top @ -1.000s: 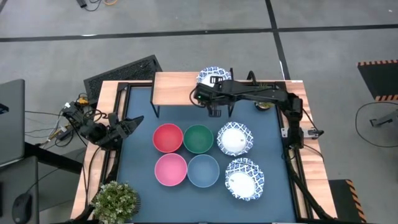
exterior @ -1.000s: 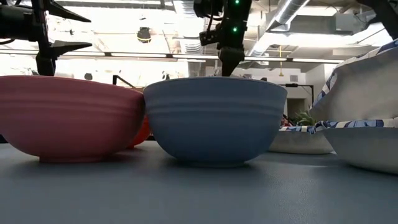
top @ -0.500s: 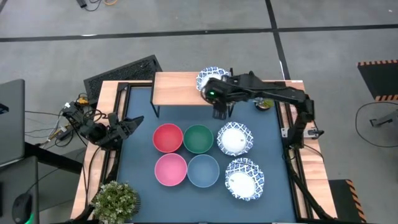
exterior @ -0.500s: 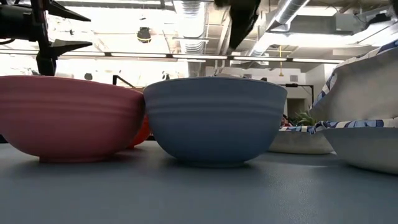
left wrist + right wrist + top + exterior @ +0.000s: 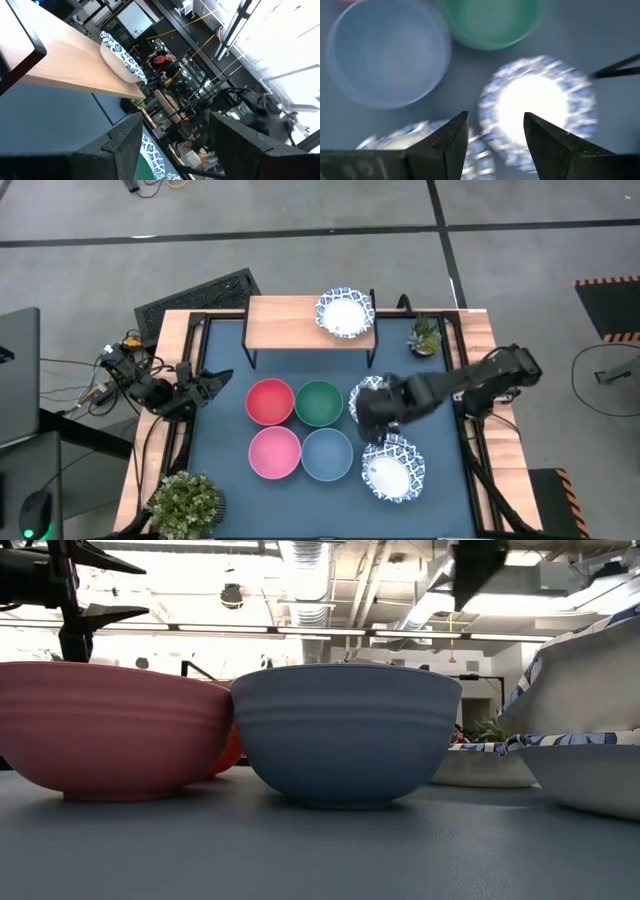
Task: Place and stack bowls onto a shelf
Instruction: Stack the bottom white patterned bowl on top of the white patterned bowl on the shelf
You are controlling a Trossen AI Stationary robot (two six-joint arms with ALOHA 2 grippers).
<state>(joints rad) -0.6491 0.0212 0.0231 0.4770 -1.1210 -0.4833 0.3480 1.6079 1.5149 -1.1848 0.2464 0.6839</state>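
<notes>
- The right gripper (image 5: 372, 416) is hanging over the blue mat (image 5: 230, 430), above the patterned white bowl (image 5: 380, 402) beside the green bowl (image 5: 319, 402); its fingers (image 5: 451, 137) are standing moderately apart and holding nothing.
- The left gripper (image 5: 207, 382) is waiting at the mat's left edge, fingers spread, empty.
- The shelf (image 5: 290, 322) is standing at the far side of the mat, carrying one patterned bowl (image 5: 344, 313) on its right end; the rest of its wooden top is lying bare.
- The red bowl (image 5: 270, 401), green bowl, pink bowl (image 5: 275, 453) and light blue bowl (image 5: 327, 454) are sitting in a tight two-by-two block at mid-mat, rims touching or nearly so.
- Two stacked patterned bowls are sitting on the mat near the front right, just beside the light blue bowl.
- A small potted plant (image 5: 424, 334) is standing right of the shelf; a larger plant (image 5: 186, 501) is occupying the table's front left corner.
- No legible writing is showing anywhere.
- Open mat is remaining along the left side and between the shelf's legs and the bowl block.
</notes>
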